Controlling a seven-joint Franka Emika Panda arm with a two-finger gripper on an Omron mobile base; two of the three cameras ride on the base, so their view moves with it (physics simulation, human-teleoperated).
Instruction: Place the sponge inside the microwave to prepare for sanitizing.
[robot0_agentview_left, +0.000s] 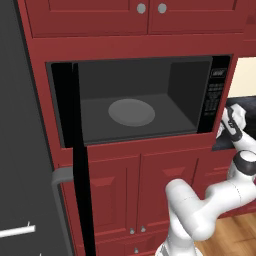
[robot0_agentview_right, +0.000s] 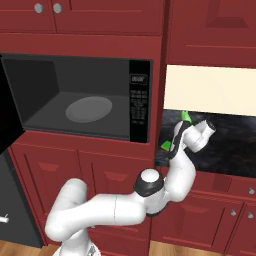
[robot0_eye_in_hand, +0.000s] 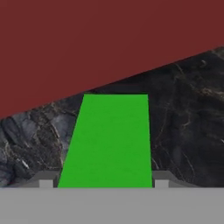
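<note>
Claw down over the dark stone counter, right of the oven, one tip on each side of the green sponge; full pinch or not, cannot tell. Sponge flat on counter between the tips. Microwave door wide open, round turntable bare.
</note>
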